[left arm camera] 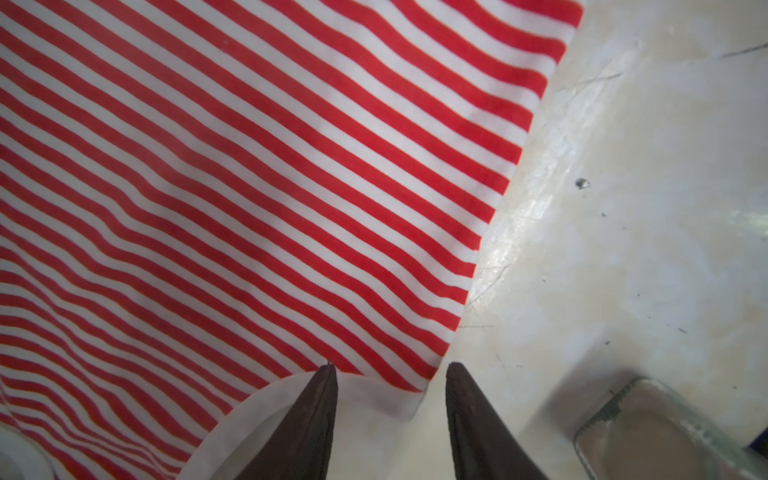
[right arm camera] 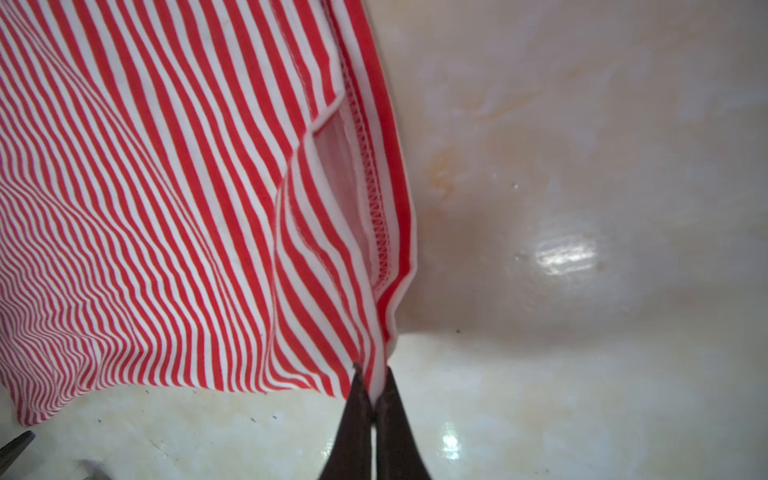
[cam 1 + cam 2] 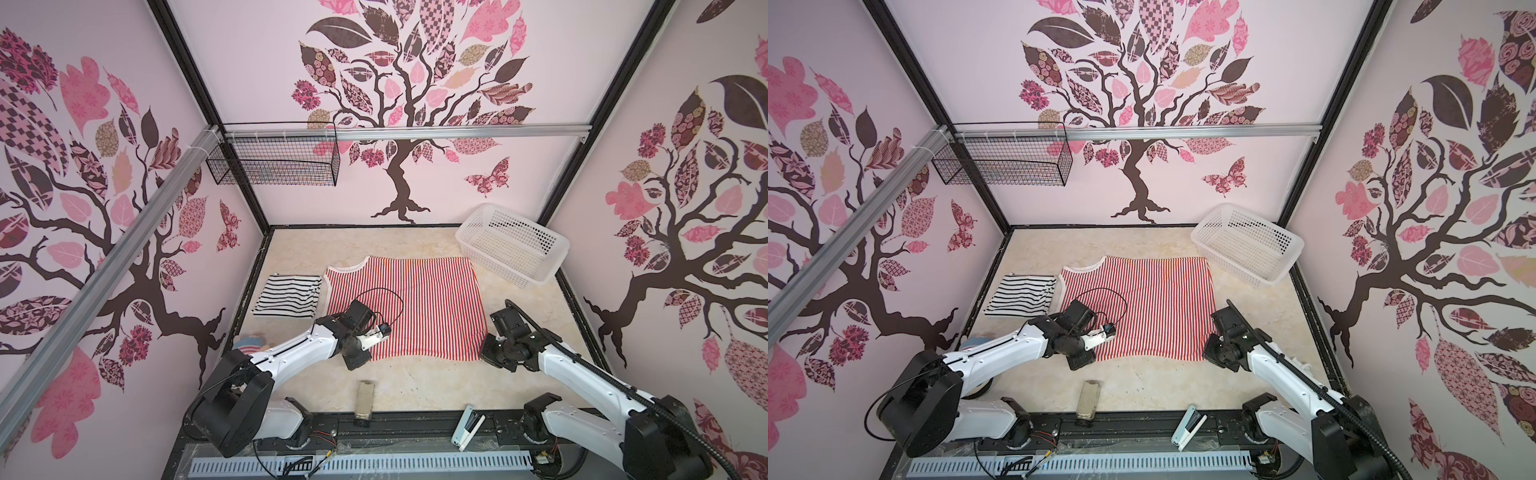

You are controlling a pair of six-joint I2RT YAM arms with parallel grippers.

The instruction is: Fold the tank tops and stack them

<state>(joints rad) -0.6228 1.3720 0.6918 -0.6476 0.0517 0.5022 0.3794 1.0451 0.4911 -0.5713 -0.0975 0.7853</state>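
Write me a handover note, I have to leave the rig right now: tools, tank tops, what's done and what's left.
The left tool is open, jaws astride the white-trimmed near edge of the red-and-white tank top, not closed on it.
The right tool is shut on that top's near hem corner.
The black-and-white tank top lies folded beside it, to its left in both top views.
Done: one top folded.
Left: fold the red one, now spread flat, then stack the two.
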